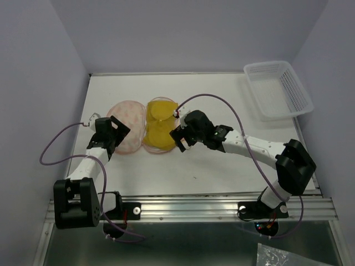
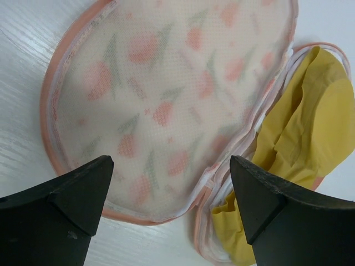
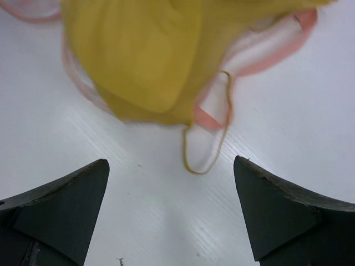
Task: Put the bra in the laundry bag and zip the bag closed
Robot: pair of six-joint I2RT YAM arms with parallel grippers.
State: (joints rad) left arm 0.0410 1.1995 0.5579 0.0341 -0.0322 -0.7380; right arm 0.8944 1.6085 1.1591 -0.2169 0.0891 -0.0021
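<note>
White bench (image 1: pixel 222 160) carries the laundry bag (image 1: pixel 132 114) lying open with the bra (image 1: pixel 158 124) heaped on its right half, one strap (image 3: pixel 195 172) trailing out, so folding shut and zipping seem left to do, while left tool (image 2: pixel 172 160) and right tool (image 3: pixel 171 160) hover spread, empty.

From above, the left gripper (image 1: pixel 115 134) covers the near left rim of the laundry bag (image 1: pixel 132 113), and the right gripper (image 1: pixel 181 137) hides the right edge of the bra (image 1: pixel 158 122). In the right wrist view the bra is blurred and cut off at the top. The bag's zip is too small to make out from above.
</note>
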